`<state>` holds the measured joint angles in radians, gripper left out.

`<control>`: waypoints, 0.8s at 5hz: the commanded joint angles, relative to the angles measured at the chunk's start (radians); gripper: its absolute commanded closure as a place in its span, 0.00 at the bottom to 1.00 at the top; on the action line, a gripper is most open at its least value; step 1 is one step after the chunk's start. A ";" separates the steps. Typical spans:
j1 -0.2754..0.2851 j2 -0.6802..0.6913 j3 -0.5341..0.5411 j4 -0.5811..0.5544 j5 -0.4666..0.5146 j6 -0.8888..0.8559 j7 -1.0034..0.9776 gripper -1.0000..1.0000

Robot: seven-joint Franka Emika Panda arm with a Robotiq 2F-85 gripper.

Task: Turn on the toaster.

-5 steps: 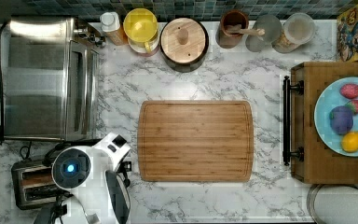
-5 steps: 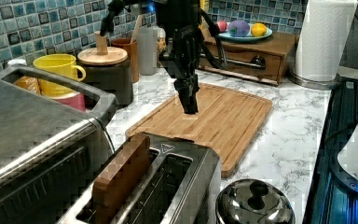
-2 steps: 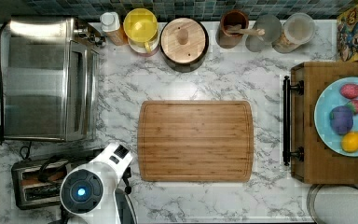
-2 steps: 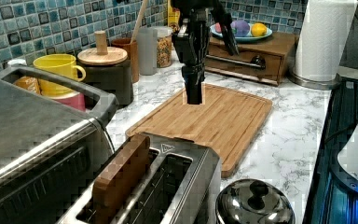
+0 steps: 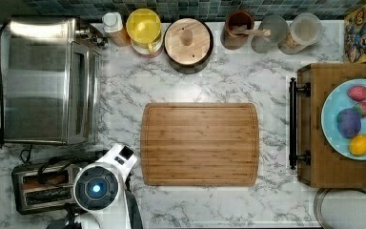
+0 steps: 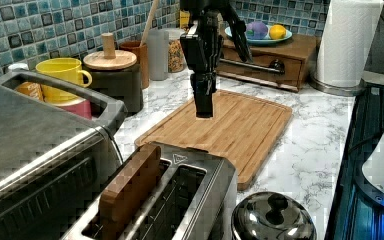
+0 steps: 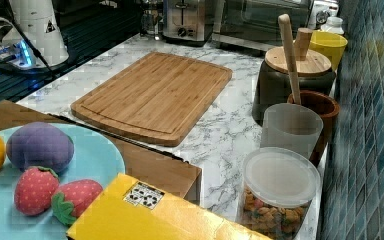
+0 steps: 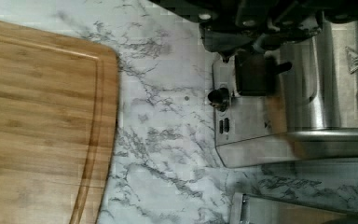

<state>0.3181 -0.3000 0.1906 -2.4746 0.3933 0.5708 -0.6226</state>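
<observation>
The toaster (image 5: 40, 188) stands at the top view's bottom left, a small steel box with two top slots. In the left view the toaster (image 6: 190, 195) is in the foreground with a brown slice (image 6: 130, 187) upright in one slot. The wrist view shows its end face with a black knob (image 8: 219, 95) and a black lever (image 8: 285, 66). My gripper (image 8: 255, 86) hangs shut over that end, close beside the lever. In the left view the gripper (image 6: 203, 114) points steeply down just beyond the toaster. My arm (image 5: 97, 188) covers the toaster's right end in the top view.
A large steel toaster oven (image 5: 47, 81) sits beside the toaster. The wooden cutting board (image 5: 200, 143) lies mid-counter. Jars and a yellow mug (image 5: 144, 25) line the tiled wall. A steel pot lid (image 6: 272, 217) is near the toaster, a paper towel roll (image 6: 347, 42) farther off.
The arm has shifted toward the top view's bottom and a little right over the toaster's end. In the left view the gripper has turned a little.
</observation>
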 commanded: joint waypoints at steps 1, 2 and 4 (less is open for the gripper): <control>0.080 -0.024 0.004 -0.006 0.089 0.052 0.009 1.00; 0.073 0.009 0.019 -0.005 0.026 0.095 0.096 1.00; 0.031 0.023 0.043 -0.002 0.001 0.165 0.169 1.00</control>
<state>0.3721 -0.2383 0.2399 -2.4844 0.3921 0.6807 -0.5264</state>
